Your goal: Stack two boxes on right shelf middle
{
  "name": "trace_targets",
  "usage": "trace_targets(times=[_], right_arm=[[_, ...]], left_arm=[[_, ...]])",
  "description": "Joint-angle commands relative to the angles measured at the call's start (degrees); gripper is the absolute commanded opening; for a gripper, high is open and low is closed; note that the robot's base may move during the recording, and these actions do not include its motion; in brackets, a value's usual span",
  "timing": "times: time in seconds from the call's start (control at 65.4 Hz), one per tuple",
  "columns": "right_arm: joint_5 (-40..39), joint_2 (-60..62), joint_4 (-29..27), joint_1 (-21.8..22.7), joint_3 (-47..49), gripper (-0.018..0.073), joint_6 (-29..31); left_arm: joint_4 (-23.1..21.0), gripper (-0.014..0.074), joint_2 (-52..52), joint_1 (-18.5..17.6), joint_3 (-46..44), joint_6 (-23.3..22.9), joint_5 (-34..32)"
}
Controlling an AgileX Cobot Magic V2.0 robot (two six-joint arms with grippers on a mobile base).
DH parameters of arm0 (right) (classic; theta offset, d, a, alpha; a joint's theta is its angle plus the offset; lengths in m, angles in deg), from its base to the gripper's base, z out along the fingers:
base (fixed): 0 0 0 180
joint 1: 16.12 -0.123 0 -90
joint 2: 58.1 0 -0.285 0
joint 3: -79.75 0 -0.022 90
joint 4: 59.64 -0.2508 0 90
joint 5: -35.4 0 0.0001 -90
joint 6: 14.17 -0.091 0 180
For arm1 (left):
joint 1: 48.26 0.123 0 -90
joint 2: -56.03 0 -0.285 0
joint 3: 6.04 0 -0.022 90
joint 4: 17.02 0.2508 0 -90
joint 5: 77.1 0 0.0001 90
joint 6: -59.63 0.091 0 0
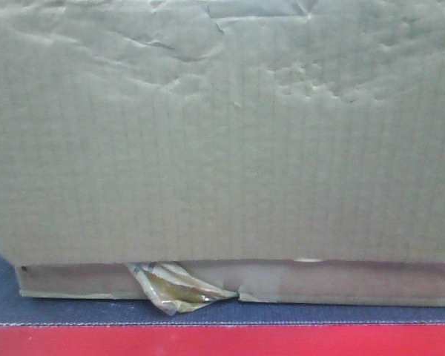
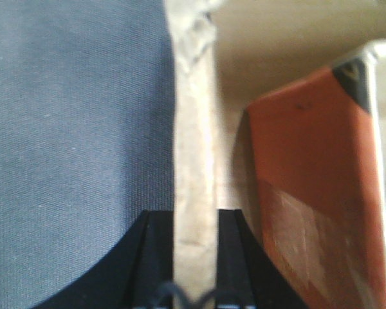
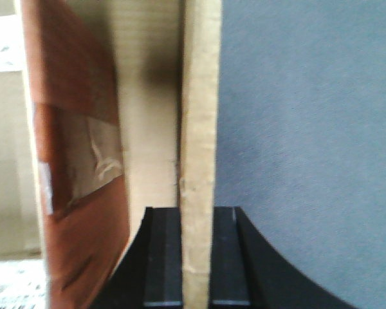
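Observation:
A large brown cardboard box (image 1: 222, 133) fills nearly the whole front view, very close to the camera. My left gripper (image 2: 195, 222) is shut on the box's side wall (image 2: 194, 161), one black finger on each side. My right gripper (image 3: 198, 215) is shut on the opposite cardboard wall (image 3: 201, 129) the same way. An orange package (image 2: 315, 193) stands inside the box; it also shows in the right wrist view (image 3: 77, 180).
The box rests on a dark blue surface (image 1: 74, 308) with a red edge (image 1: 222, 341) along the front. Crumpled tape (image 1: 174, 289) hangs at the box's lower front. Grey-blue fabric (image 2: 71, 141) lies outside the box walls, also in the right wrist view (image 3: 309, 141).

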Motion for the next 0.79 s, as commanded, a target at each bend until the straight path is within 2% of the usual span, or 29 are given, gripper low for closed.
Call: trace_targets(times=[0.0,0.092,0.245,0.459,0.611,0.673,0.78], right_arm=[[-0.11,2.53,10.47,-0.93,-0.05,-0.0151,-3.30],[-0.32,4.45,11.90,-1.67,-0.05,-0.0151,-5.05],[-7.52,6.57,12.44,-1.67,0.49,-0.0151,-5.18],[-15.79,7.07,16.27,-1.67,4.42,-0.0151,-5.18],[-24.18,7.07,16.37,-1.67,7.53,-0.0151,-6.89],[-25.68,7.07,16.88,-1.42,8.52,-0.0151,-9.74],[-27.66,7.07,19.84,-1.20,9.11,-0.0151,-10.16]], left_arm=[[5.73,-0.0111,-0.93,0.11,-1.82,-2.20,-0.35],[7.35,-0.0111,-2.26,0.11,-3.25,-2.99,-0.35],[10.44,-0.0111,-3.86,0.11,-7.02,-2.99,-0.35],[14.96,-0.0111,-4.09,0.11,-14.88,-2.99,-2.34],[19.75,-0.0111,-4.09,0.11,-19.67,-2.99,-5.33],[20.63,-0.0111,-4.20,0.11,-20.27,-2.99,-6.25],[20.78,-0.0111,-4.55,0.11,-20.40,-2.99,-7.57]])
